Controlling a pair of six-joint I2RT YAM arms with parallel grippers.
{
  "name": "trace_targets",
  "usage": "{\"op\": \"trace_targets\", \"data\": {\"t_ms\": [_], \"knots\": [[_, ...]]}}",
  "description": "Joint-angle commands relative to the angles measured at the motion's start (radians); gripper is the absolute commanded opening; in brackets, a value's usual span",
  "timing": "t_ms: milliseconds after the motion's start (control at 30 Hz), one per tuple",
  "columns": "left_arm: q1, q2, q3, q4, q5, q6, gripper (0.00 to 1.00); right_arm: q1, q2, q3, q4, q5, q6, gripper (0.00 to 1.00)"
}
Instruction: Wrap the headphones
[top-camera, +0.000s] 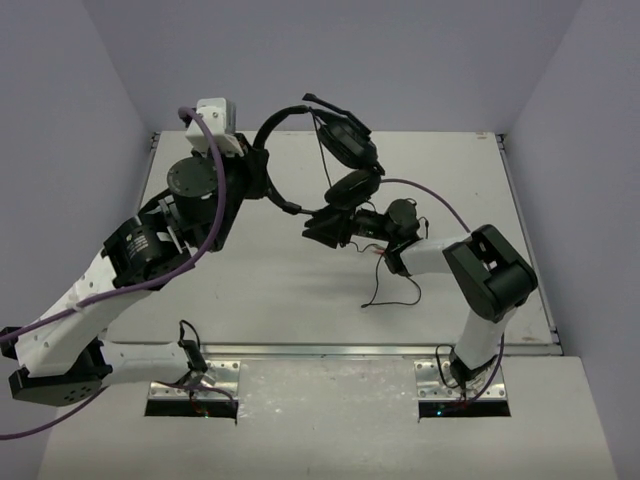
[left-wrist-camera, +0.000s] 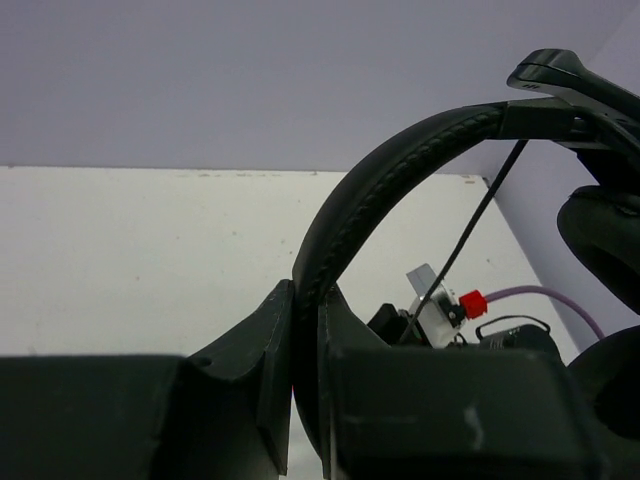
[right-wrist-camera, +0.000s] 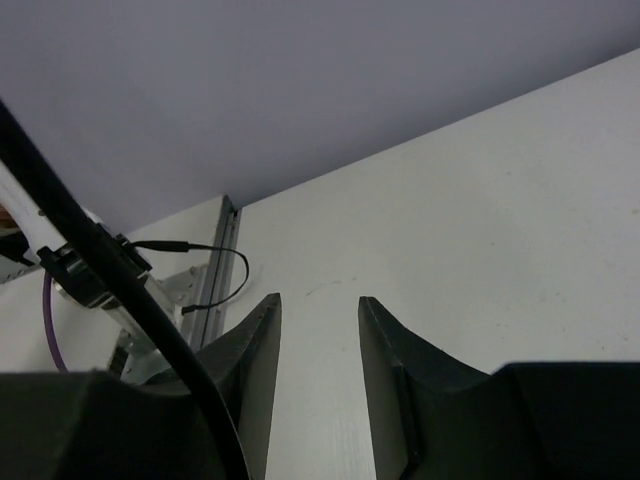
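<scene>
Both headphones (top-camera: 349, 143) earcups (top-camera: 354, 187) aloft — left end effector (left-wrist-camera: 306, 318) pinches headband (left-wrist-camera: 400, 165).

The headphones (left-wrist-camera: 395, 150) had a matt black, stitched, leather-like headband; the desk (left-wrist-camera: 150, 250) looked smooth, matt and white.

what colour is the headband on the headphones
Black, with a stitched edge texture. The headband shows best in the left wrist view.

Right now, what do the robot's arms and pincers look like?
Both arms, the left arm and the right arm, are white tubes joined by chunky black round joints. A thick purple cable runs along each. The left pincer and the right pincer each have two black fingers with pointed tips.
</scene>
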Motion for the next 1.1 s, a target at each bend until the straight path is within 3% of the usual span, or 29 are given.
{"op": "trace_targets", "data": {"t_ms": [0,167,300,367,400,467,500,533,567,600,667,833,900,967,1067], "knots": [[-0.010,0.014,0.108,0.173,-0.162,-0.076,0.00,0.001,0.032,-0.021,0.049,-0.031,0.024,0.36],[-0.010,0.046,0.155,0.196,-0.178,-0.058,0.00,0.007,0.047,-0.072,0.162,-0.068,0.067,0.55],[-0.010,0.055,0.135,0.205,-0.155,-0.053,0.00,0.008,0.052,-0.070,0.218,-0.105,0.117,0.53],[-0.010,0.052,0.118,0.208,-0.152,-0.058,0.00,0.008,0.050,-0.063,0.203,-0.114,0.117,0.57],[-0.010,0.051,0.114,0.210,-0.147,-0.052,0.00,0.008,0.052,-0.060,0.209,-0.126,0.134,0.64],[-0.010,0.048,0.109,0.203,-0.123,-0.044,0.00,0.008,0.044,-0.046,0.232,-0.177,0.198,0.92],[-0.010,0.048,0.105,0.200,-0.107,-0.030,0.00,0.008,0.032,-0.041,0.229,-0.186,0.217,0.99],[-0.010,0.042,0.097,0.199,-0.078,-0.023,0.00,0.008,-0.018,-0.049,0.206,-0.143,0.223,0.99],[-0.010,0.036,0.065,0.209,-0.063,-0.007,0.00,0.007,-0.058,-0.053,0.071,-0.094,0.194,0.99],[-0.010,0.019,0.016,0.226,-0.031,-0.001,0.01,0.008,-0.148,-0.038,-0.171,0.031,0.132,0.99],[-0.010,-0.003,-0.038,0.242,-0.020,0.000,0.00,0.008,-0.221,-0.011,-0.343,0.102,0.072,0.99],[-0.010,-0.069,-0.129,0.279,-0.034,-0.026,0.00,0.010,-0.309,0.029,-0.515,0.136,-0.074,0.94],[-0.010,-0.072,-0.112,0.276,-0.017,-0.027,0.00,0.010,-0.301,0.048,-0.558,0.147,-0.113,0.86],[-0.010,-0.069,-0.089,0.259,-0.023,-0.026,0.00,0.010,-0.281,0.051,-0.558,0.132,-0.130,0.69],[-0.010,-0.061,-0.043,0.226,-0.089,-0.030,0.00,0.010,-0.284,0.020,-0.509,0.084,-0.127,0.63]]}}
